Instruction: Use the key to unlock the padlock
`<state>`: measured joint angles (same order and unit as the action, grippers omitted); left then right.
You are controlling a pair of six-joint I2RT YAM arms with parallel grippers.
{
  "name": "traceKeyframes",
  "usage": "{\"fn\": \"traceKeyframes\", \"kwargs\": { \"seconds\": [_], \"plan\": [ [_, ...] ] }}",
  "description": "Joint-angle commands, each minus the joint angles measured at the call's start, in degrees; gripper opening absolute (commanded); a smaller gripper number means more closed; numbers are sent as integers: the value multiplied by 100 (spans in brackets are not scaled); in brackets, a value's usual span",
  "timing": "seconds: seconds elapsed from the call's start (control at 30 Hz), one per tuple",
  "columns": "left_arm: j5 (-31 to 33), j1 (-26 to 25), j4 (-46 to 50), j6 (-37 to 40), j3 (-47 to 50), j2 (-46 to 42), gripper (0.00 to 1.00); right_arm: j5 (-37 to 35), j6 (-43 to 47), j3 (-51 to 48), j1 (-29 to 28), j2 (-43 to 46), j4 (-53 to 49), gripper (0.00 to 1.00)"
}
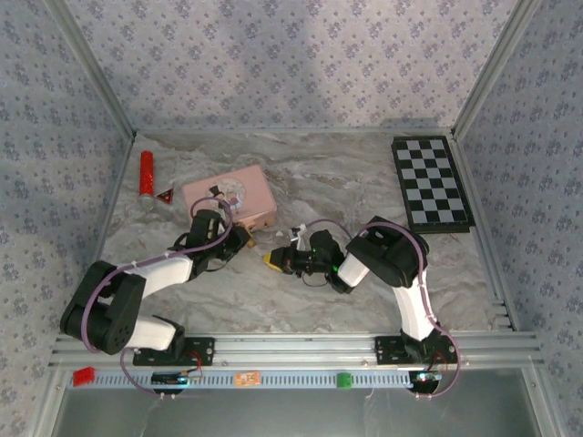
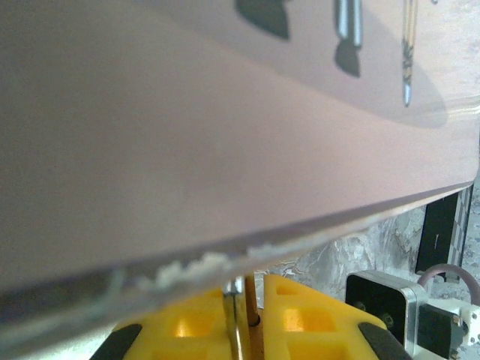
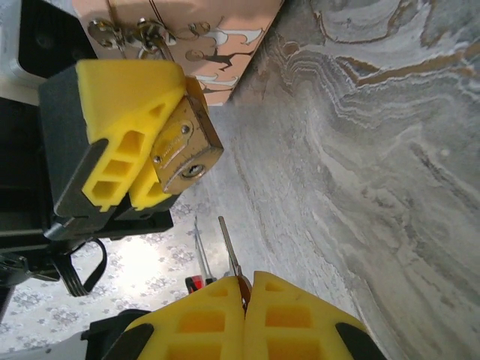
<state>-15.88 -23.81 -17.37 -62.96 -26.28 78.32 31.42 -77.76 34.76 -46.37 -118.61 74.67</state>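
**Key-alignment step.** The left claw, nearly closed, grips the padlock by its body above the table, about midway between the left and right edges, beside the pink tin. The right claw, pressed fully together, pinches the key. The blade tip is near the keyhole but apart from it. The next move probably calls for lining the blade up with the slot, then pushing it straight in.

Overhead wide; wrist cameras near padlock

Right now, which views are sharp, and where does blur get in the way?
Right wrist: sharp, padlock and key crisp. Left wrist: the tin sits close to the lens and blurred, its edge soft. Top external: evenly lit, padlock too small to read.
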Motion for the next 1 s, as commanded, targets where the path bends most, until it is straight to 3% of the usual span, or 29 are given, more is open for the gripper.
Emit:
{"fn": "traceKeyframes", "kwargs": {
  "seconds": [0.0,0.5,0.97],
  "plan": [
    [-416,-71,-615,-226,-26,-48,5,128,-257,48,26,-109,449,0],
    [-359,-106,-829,-310,170,-77,4,126,-564,184,-2,-198,519,0],
    [-139,-176,-1694,-612,663,-222,2,24,-946,250,4,-316,529,0]
  ]
}}
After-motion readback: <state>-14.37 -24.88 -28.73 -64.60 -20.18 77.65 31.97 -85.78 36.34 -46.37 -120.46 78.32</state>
